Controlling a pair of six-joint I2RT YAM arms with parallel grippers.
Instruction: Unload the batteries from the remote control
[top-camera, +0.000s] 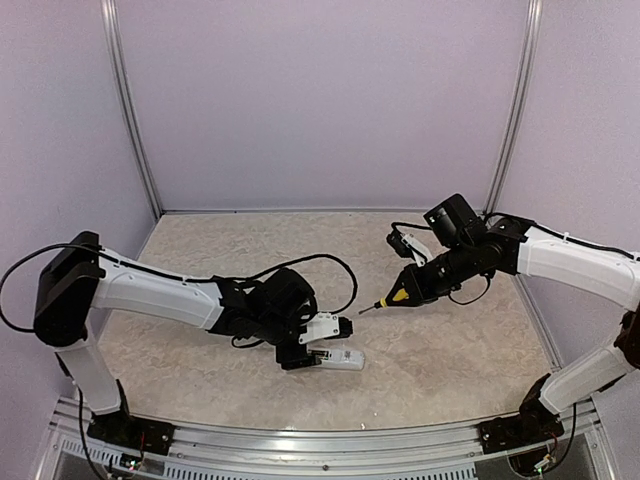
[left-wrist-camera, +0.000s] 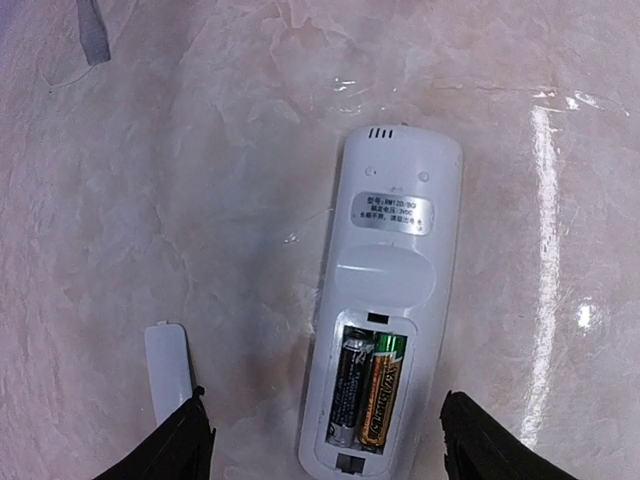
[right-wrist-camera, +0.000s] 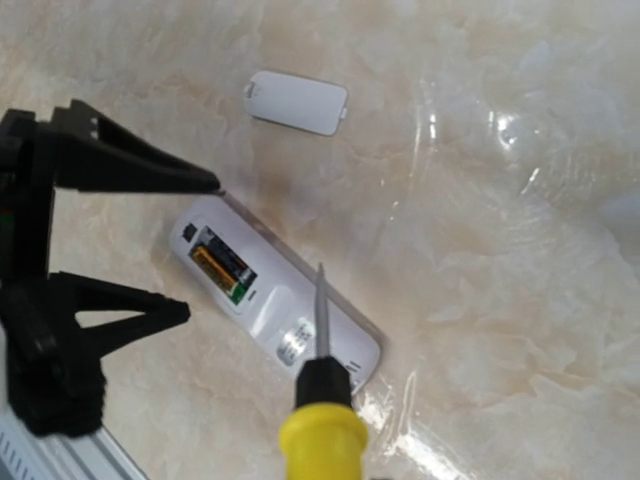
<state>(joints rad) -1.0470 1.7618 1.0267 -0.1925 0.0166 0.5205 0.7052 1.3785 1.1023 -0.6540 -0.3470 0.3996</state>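
The white remote control (left-wrist-camera: 392, 262) lies back-up on the table with its battery bay open. Two batteries sit side by side in the bay, a dark one (left-wrist-camera: 347, 388) and a brassy-gold one (left-wrist-camera: 381, 390). My left gripper (left-wrist-camera: 330, 448) is open, with one finger on each side of the remote's battery end and not touching it. The remote also shows in the top view (top-camera: 340, 358) and the right wrist view (right-wrist-camera: 290, 310). My right gripper (top-camera: 422, 282) is shut on a yellow-handled screwdriver (right-wrist-camera: 322, 425). It holds the screwdriver in the air, with the tip off to the side of the remote.
The small white cover piece (left-wrist-camera: 166, 368) lies on the table just outside my left finger, and it also shows in the right wrist view (right-wrist-camera: 297, 102). Purple walls with metal posts (top-camera: 132, 110) close in the marble-patterned table. A metal rail (top-camera: 320, 440) runs along the near edge.
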